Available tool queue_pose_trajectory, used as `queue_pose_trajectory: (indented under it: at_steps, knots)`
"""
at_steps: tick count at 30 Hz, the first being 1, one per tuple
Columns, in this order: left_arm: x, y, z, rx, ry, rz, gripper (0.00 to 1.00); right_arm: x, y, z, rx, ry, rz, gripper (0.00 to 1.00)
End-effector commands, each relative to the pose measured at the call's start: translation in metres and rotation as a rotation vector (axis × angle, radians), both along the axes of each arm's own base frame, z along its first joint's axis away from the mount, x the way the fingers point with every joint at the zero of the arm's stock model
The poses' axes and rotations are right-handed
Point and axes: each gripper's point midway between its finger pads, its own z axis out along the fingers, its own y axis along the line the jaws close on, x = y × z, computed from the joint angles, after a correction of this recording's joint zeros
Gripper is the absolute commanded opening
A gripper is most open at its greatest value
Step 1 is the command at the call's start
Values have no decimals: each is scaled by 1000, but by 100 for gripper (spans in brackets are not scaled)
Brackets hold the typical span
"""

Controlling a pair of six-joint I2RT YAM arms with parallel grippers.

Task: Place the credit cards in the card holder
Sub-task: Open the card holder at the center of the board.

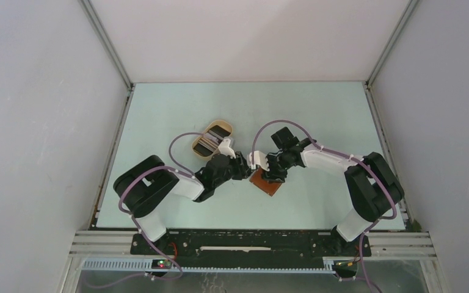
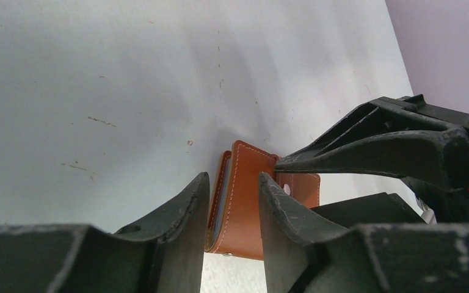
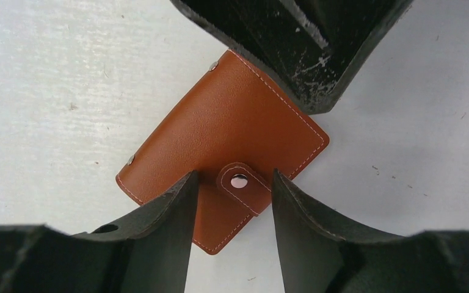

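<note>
Reddish-brown leather is seen between the spread fingers of the right hand (image 3: 234,177). The snap tab (image 3: 239,180) of the card holder (image 3: 220,128) is bracketed by the two fingertips, which are parted and pinch nothing. In the left wrist view one of these fingers is laid against the holder's upper edge.

The left hand (image 2: 233,178) is likewise held apart, its fingers set about the holder's opposite side. Whether the leather is actually touched there cannot be told.

The holder is shut and snapped, and it lies flat on the table (image 1: 317,110) at the centre of the top view. It is turned diagonally, with its slightly longer axis running from lower left to upper right in the right wrist view. The tab is folded in from the lower-right edge. Both hands are at the holder, but the right one is placed squarely over the snap, so the unfastening is judged to fall to it while the far side is steadied by the left.

The credit cards (image 1: 205,144) are stacked in an oval tan tray (image 1: 221,123), up and to the left of the holder and nearer the left arm. The pale table is enclosed by plain grey walls (image 1: 36,122).
</note>
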Motion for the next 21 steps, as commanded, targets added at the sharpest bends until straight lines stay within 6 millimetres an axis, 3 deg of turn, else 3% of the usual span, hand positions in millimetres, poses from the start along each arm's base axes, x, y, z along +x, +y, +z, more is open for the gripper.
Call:
queue_pose_trajectory:
  at_steps: [1,10,21]
  knots:
    - [4,-15,6,-20,0,-14,39,2,2,-5,-25,-11,-1,55]
    - [3,-19,0,3,18,-22,36,3,-1,-9,-58,3,-8,43]
    - [3,-23,-6,23,39,-32,36,5,0,-5,-66,14,-24,20]
